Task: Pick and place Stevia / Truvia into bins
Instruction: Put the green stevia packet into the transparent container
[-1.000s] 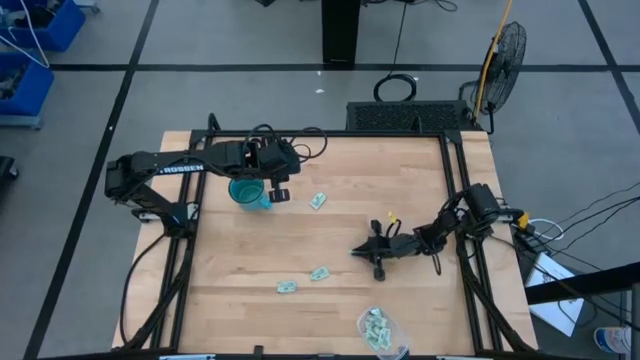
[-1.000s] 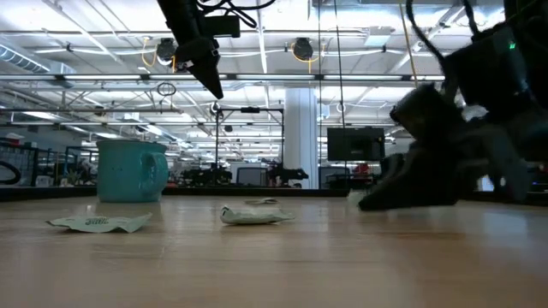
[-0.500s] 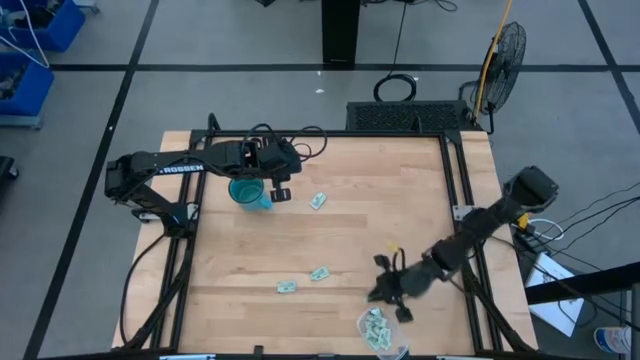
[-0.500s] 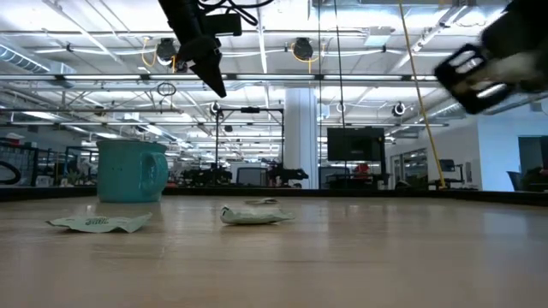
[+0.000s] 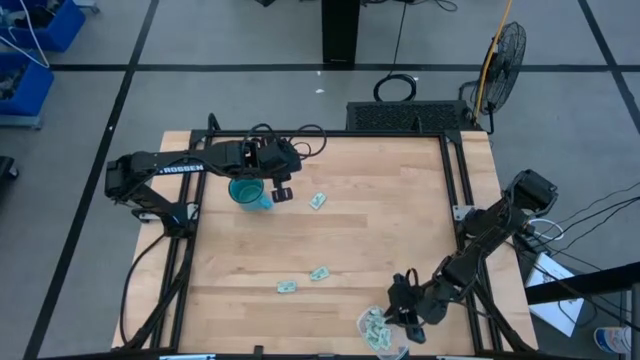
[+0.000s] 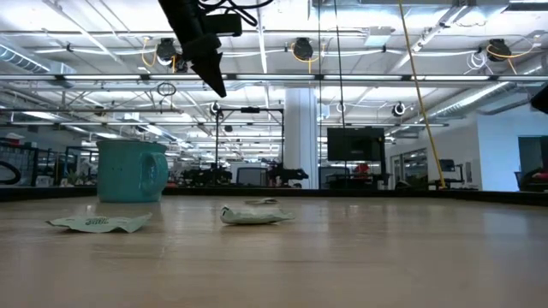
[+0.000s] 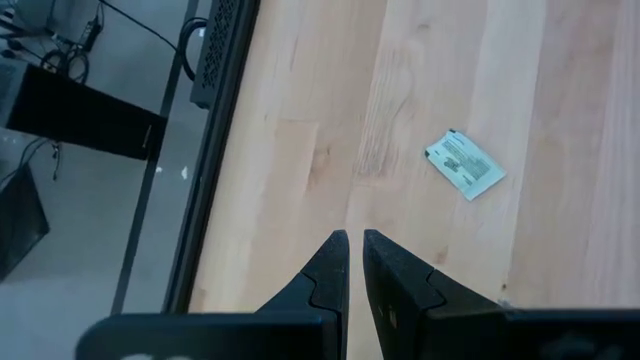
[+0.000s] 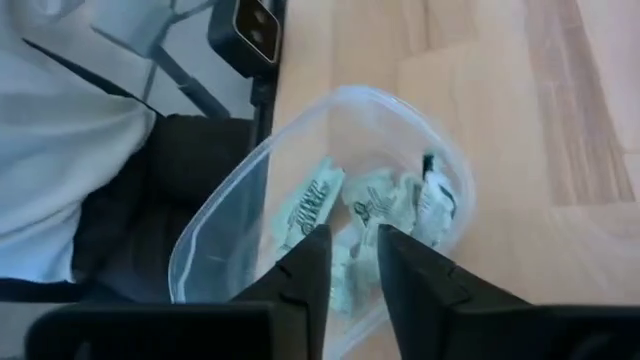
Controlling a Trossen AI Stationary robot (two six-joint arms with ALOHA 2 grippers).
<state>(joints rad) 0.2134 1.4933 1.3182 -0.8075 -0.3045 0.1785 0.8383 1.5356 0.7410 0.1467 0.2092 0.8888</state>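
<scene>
My right gripper (image 5: 403, 318) (image 8: 353, 238) hangs open just above the clear round tub (image 5: 384, 331) (image 8: 440, 135) at the table's near right. Nothing sits between its fingers. Several pale green sachets (image 8: 385, 205) lie inside the tub. My left gripper (image 5: 281, 194) (image 7: 354, 240) hovers beside the teal mug (image 5: 246, 192) (image 6: 131, 170) at the far left, its fingers a narrow gap apart and holding nothing. Three sachets lie flat on the wood: one (image 5: 319, 201) (image 7: 465, 164) right of the mug, two (image 5: 320, 273) (image 5: 287, 287) near the middle front.
The wooden table is ringed by a black frame (image 5: 460, 180). The tub stands close to the near edge. A floor fan (image 5: 500, 55) and blue crates (image 5: 30, 30) stand off the table. A loose sachet lies on the wood between the mug and the tub.
My right gripper has swung from the table's middle toward the near edge and a little to the right, rising off the wood and turning, and now hangs over the tub. The loose sachets and the mug have stayed where they were.
</scene>
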